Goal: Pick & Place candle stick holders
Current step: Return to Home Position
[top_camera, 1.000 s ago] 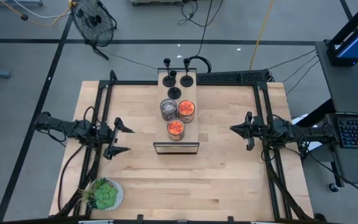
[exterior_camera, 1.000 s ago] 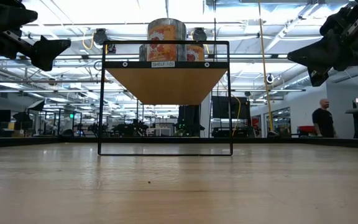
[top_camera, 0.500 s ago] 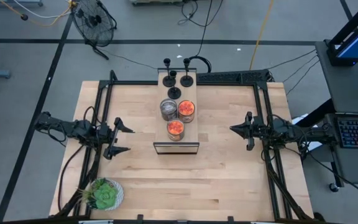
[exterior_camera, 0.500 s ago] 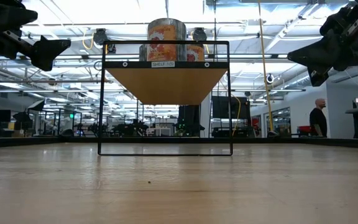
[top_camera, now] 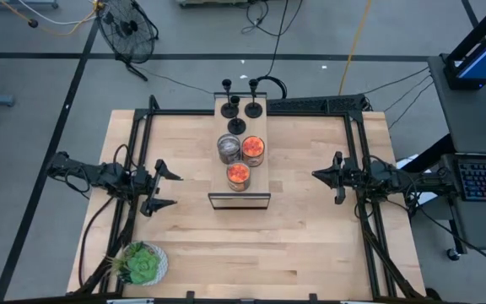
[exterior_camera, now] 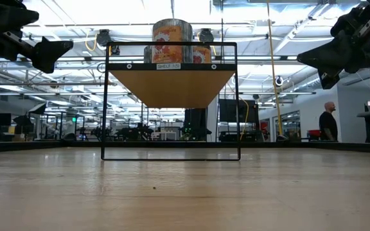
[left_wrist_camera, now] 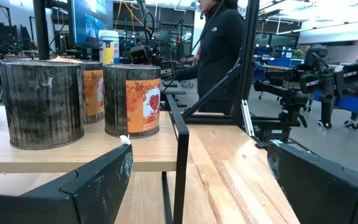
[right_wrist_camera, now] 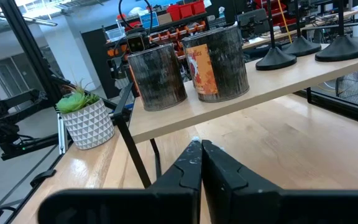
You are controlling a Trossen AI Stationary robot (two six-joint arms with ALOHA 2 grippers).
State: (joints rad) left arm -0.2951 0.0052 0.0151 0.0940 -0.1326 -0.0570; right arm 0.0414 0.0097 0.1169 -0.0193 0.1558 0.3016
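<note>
Only one tiny change from where I'm standing; the person [exterior_camera: 327,123] way off in the back of the room, beyond the right end of the table [exterior_camera: 185,192], is a small step further left than a second ago; they're turned more side-on now too.

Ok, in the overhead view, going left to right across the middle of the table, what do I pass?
Open left gripper → shelf holding candles and candle stick holders → shut right gripper.
</note>
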